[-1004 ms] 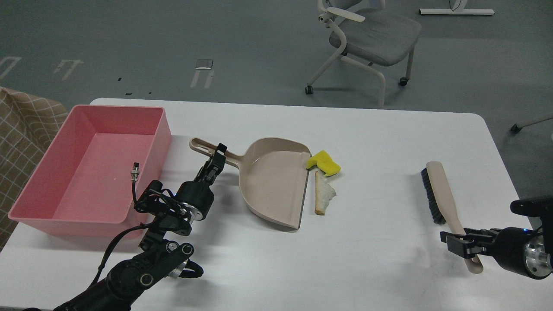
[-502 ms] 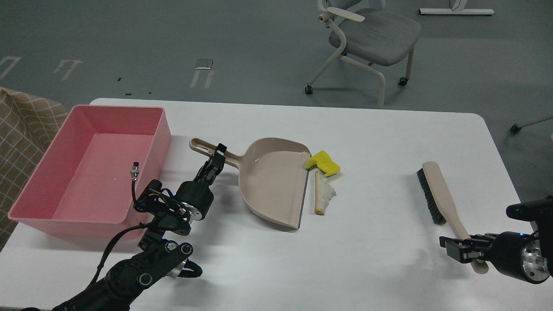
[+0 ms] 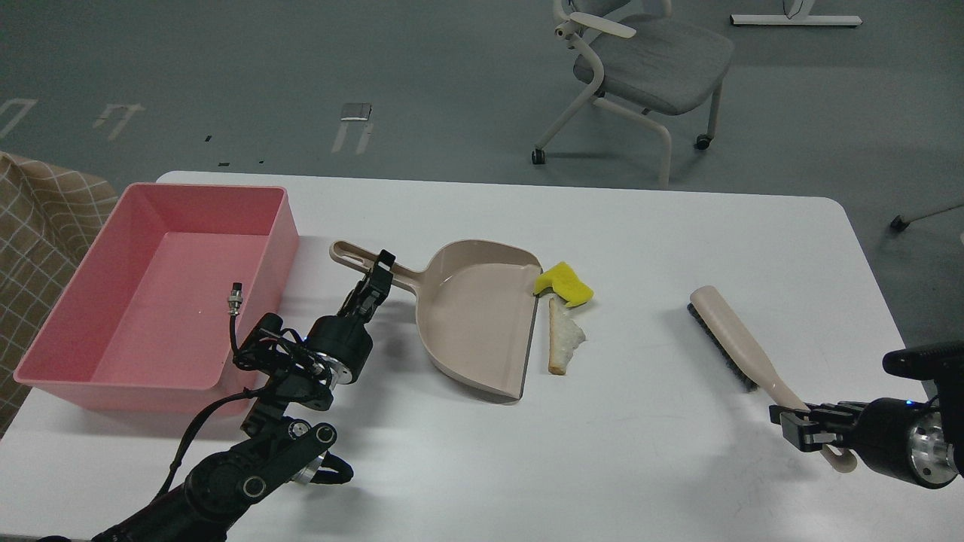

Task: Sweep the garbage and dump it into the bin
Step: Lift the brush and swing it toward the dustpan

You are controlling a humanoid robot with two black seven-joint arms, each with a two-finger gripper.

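Garbage is seen at the centre of the frame in two scraps: a bright yellow sponge-like chunk point(image 3: 565, 284) and, just below it, a torn white bread slice point(image 3: 562, 343) with a brown crust along its left edge. Both lie on the white table point(image 3: 648, 467) right against the open lip of the beige dustpan point(image 3: 478, 316), the yellow chunk touching the lip's upper corner.

A wide bare stretch of table is left between the scraps and the brush point(image 3: 734, 346) at the right, and another broad band is open along the lower edge of the frame. The table's far edge runs across the upper middle, with a rounded corner at the upper right.

The pink bin point(image 3: 280, 226), a shallow rectangular tub, is set at the left of the frame, near the table's left edge, well apart from the scraps; the dustpan's handle points toward it.

The left gripper point(image 3: 380, 272) is held at the dustpan's handle; whether its jaws are closed on the handle cannot be told. The right gripper point(image 3: 802, 424), at the lower right, is clamped on the brush's handle, and the brush is angled up-left toward the centre with its dark bristles along its left side.

Beyond the table a grey floor is seen, with a grey chair point(image 3: 648, 60) on castors at the upper right and a checked tan cloth point(image 3: 38, 226) at the far left.
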